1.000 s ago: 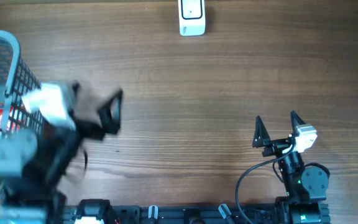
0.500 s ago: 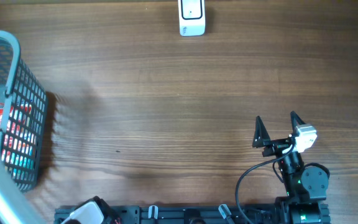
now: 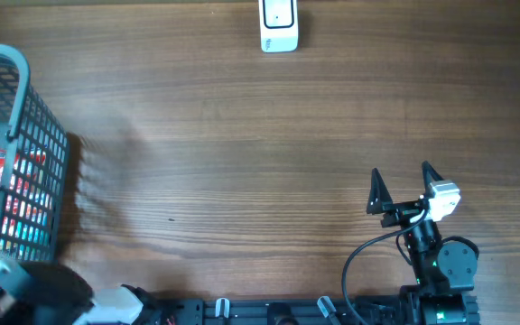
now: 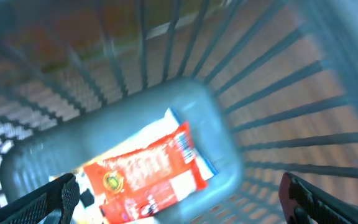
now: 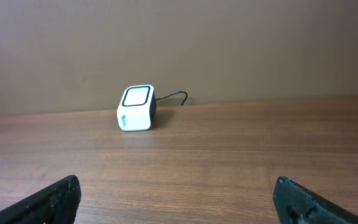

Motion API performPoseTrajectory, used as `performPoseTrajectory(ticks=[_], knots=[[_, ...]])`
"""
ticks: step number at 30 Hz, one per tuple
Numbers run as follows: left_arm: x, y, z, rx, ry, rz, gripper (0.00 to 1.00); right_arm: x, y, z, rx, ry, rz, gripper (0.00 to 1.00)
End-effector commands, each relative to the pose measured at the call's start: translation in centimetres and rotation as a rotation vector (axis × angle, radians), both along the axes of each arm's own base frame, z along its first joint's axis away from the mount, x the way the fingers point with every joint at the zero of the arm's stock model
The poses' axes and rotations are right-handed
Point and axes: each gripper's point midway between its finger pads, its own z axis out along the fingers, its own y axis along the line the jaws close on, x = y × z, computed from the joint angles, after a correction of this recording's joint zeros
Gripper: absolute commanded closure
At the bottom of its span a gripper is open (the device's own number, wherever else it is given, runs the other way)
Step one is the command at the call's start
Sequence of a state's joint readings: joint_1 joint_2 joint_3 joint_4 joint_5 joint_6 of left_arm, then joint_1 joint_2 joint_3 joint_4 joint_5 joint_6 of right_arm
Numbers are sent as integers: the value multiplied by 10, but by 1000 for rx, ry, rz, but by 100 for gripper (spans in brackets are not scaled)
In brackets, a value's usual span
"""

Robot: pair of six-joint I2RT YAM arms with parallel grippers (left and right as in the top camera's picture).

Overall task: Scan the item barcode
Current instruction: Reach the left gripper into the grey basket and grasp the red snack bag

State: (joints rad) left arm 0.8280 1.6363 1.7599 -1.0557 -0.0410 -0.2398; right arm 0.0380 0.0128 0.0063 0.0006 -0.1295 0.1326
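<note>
Left wrist view: the left gripper (image 4: 178, 186) hangs over the grey basket (image 4: 278, 112), jaws spread wide and empty. The red packet (image 4: 145, 171) lies flat on the basket floor, just toward 11 o'clock from the gripper, its long axis running 8 to 2 o'clock. Overhead, the right gripper (image 3: 400, 188), also spread and empty, sits well apart toward the basket's 4 o'clock, so the left arm is nearer. The scanner (image 3: 279, 25) stands at the table's 12 o'clock.

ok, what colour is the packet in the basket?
Packet: mostly red, white patches, blue edge. Clearest in left wrist view.
</note>
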Motion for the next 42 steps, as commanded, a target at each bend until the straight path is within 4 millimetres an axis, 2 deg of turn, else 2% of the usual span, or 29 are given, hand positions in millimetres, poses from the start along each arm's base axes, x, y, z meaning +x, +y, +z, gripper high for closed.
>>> performPoseTrajectory(ticks=[1,4,6,13,19,21,23,30,32,37,40,42], knots=[[-6,7,-83,-165,182,30,0,0,-1,3,-9,-14,-8,0],[-8,4,-125,-262,273,29,0,0,-1,3,-9,-14,-8,0],[-8,4,-142,-300,307,28,0,0,-1,3,-9,-14,-8,0],[-11,1,-176,-356,360,28,0,0,-1,3,-8,-14,-8,0],[-22,-11,-212,-391,393,27,0,0,-1,3,-9,-14,-8,0],[-24,-14,-220,-396,395,26,0,0,-1,3,-9,-14,-8,0],[-17,-19,-227,-422,355,9,0,0,-1,3,-9,-14,-8,0],[-7,-20,-226,-432,304,-9,2,0,-1,3,-9,-14,-8,0],[-7,-20,-226,-432,304,-10,43,0,-1,3,-8,-14,-8,0],[-6,-21,-226,-438,299,-12,96,0,-1,3,-9,-14,-8,0],[-6,-21,-224,-437,298,-12,96,0,-1,3,-9,-14,-8,0],[1,-21,-214,-434,258,-24,96,0,-1,3,-9,-14,-8,0]])
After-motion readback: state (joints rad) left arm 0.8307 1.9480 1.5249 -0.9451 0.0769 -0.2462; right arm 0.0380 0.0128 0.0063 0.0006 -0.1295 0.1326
